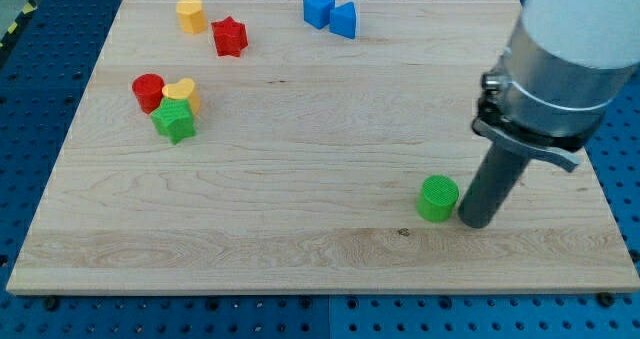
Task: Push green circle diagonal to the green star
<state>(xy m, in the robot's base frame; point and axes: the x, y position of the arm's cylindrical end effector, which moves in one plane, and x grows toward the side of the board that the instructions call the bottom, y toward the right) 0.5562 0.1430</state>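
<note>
Green circle (438,198) sits at the lower right of the wooden table (300,229), my tip (471,222) just beside its right edge, bare rod holding nothing, placed to shove it leftward toward the green star (175,122) at upper left.

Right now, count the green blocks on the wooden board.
2: a green star block at the view's left beside the red cylinder, and a green circle block at lower right touching my tip. None looks hidden.
</note>
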